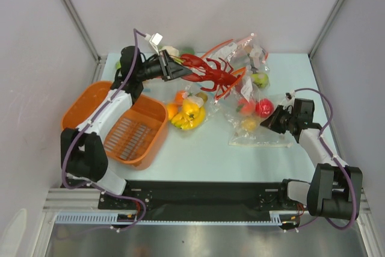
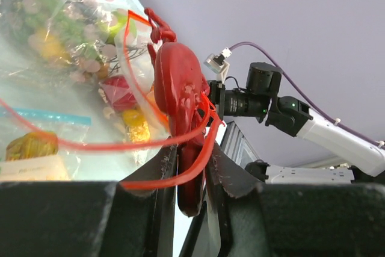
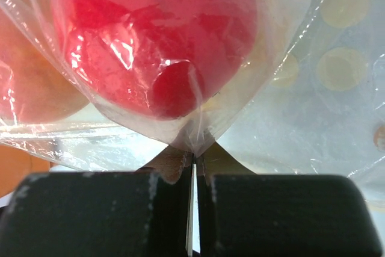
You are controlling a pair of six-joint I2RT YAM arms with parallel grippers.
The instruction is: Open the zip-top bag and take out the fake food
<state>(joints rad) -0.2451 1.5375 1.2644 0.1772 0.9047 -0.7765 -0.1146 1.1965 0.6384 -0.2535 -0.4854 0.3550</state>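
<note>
Removal step in hand: holding lobster (image 1: 213,71) by claw in left tool (image 1: 180,69), raised above desk (image 1: 198,148), zip strip (image 1: 237,79) looped round tail end. Pinching film of bag (image 1: 264,133), lying mid-right on desk, with right tool (image 1: 269,121), clamped beside apple (image 1: 264,108). Next, probably: draw lobster clear of strip, hold bag down, then go for apple.

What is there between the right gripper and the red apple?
Only the clear film of the zip-top bag: the right gripper pinches a fold of it next to the red apple. The right wrist view shows this.
</note>
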